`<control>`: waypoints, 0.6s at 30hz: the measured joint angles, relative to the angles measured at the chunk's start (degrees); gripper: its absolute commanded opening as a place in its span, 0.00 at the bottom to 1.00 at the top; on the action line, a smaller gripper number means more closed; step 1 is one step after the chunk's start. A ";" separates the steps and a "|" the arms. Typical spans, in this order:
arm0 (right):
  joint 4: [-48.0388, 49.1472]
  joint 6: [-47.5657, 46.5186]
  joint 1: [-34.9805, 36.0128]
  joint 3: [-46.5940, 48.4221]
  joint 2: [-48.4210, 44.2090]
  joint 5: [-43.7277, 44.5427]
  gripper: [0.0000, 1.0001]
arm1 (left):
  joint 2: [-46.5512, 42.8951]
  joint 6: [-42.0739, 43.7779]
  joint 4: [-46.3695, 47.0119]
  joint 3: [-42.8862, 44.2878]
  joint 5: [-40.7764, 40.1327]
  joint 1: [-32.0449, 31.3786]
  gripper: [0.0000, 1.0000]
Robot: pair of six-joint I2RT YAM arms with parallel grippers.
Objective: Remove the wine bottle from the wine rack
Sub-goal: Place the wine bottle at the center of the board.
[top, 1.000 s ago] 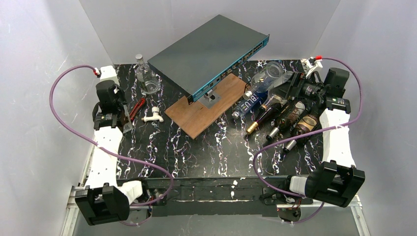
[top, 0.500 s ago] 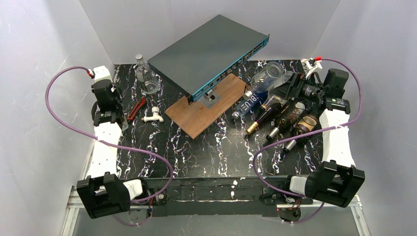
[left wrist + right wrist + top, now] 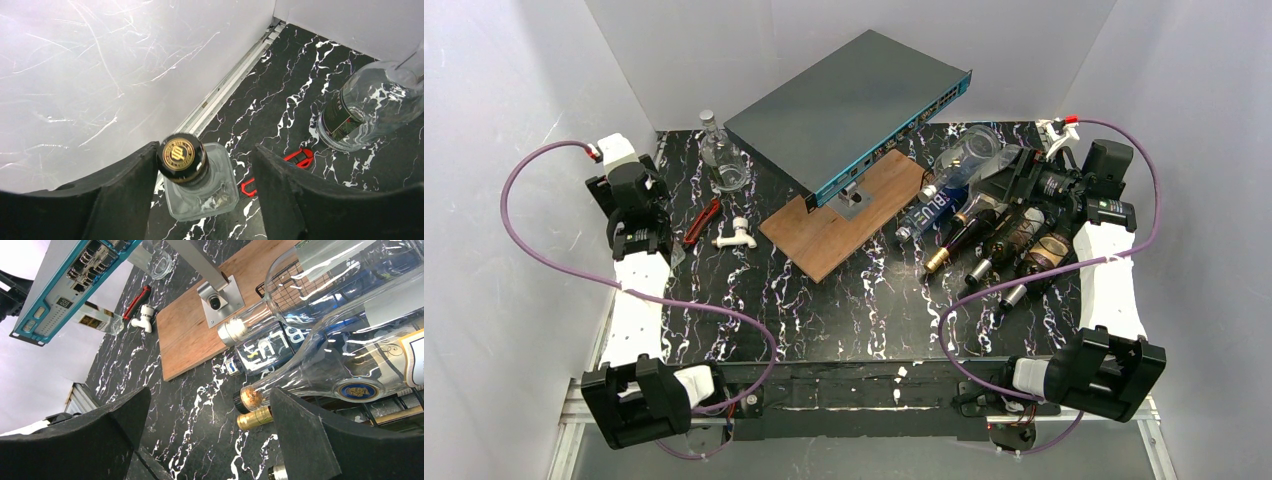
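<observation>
Right claw (image 3: 210, 406): spread wide, pinching nothing, poised at the back right of the worktop (image 3: 844, 310), just behind the wine rack (image 3: 261, 290). From the right wrist: black fingers (image 3: 100, 440) low on either side, bottles straight ahead, none between them.

On the rack: several bottles on their sides, packed close. In line with the claw, a clear-glass wine bottle (image 3: 320, 372) with a blue-and-gold medallion and a white label. Long axis level, on a diagonal from back right to front left; base toward the right claw, corked mouth toward the wooden board (image 3: 844, 215) and the middle of the worktop. Beside it, a blue-lettered bottle (image 3: 260, 352) and a larger clear bottle (image 3: 325, 295) with a silver cap, same heading. Under it, a gold-foiled neck (image 3: 255, 418), again the same way.

Left claw (image 3: 205, 152): also spread, far left, well apart from the rack. Between its fingers, an upright small square glass bottle (image 3: 200, 192) with a black, gold-stamped cap, close to the left finger; contact impossible to tell. Nearby: a red-handled tool (image 3: 300, 157) and a round clear bottle (image 3: 365, 110).
</observation>
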 measured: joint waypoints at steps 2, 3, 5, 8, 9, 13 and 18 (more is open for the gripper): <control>0.00 0.04 0.00 0.00 -0.02 -0.02 0.98 | -0.17 -0.13 0.20 0.00 -0.44 0.07 0.69; 0.00 0.07 0.00 0.00 -0.02 0.00 0.98 | -0.28 -0.20 0.26 0.00 -0.63 0.07 0.70; 0.00 0.13 -0.02 0.00 -0.04 -0.02 0.99 | -0.42 -0.24 0.26 0.00 -0.85 0.07 0.73; 0.00 0.13 -0.02 0.00 -0.04 -0.02 0.98 | -0.70 -0.59 0.17 0.00 -0.90 0.07 0.84; 0.00 0.13 -0.04 0.00 -0.04 -0.02 0.98 | -0.96 -0.90 -0.11 0.00 -0.90 0.07 0.88; 0.00 0.13 -0.24 0.00 -0.04 -0.04 0.99 | -3.52 -2.95 -3.15 0.00 -0.33 0.07 0.98; 0.00 0.04 -0.33 0.00 -0.04 -0.20 0.98 | -11.21 -7.50 -7.85 -0.04 3.58 0.07 0.98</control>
